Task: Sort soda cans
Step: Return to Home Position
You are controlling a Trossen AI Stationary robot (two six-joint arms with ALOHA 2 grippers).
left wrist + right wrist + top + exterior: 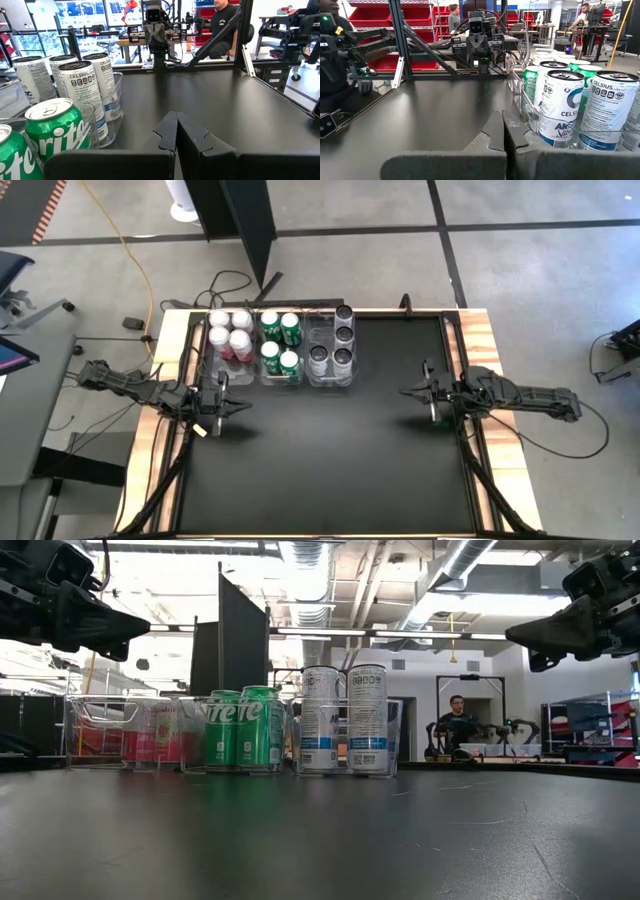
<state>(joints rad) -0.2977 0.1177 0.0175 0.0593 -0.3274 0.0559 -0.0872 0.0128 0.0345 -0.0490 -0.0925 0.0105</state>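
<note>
Three clear bins stand side by side at the table's far left. The left bin holds several pink soda cans point(230, 335) point(155, 735). Several green soda cans point(280, 345) point(243, 728) stand upright in the middle bin. The right bin point(320, 327) holds several grey-and-white soda cans point(342, 357) point(345, 720) point(560, 107). My left gripper point(245, 406) point(176, 117) hovers shut above the table, just on the near side of the bins. My right gripper point(405, 392) point(501, 115) hovers shut at the table's right, pointing toward the bins. Neither touches anything.
The black tabletop point(330, 470) stretches from the bins to the near edge, with wooden strips point(480, 330) along its sides. Cables point(235, 285) lie beyond the far edge by a dark upright panel point(243, 635). A person point(457, 720) sits in the room behind.
</note>
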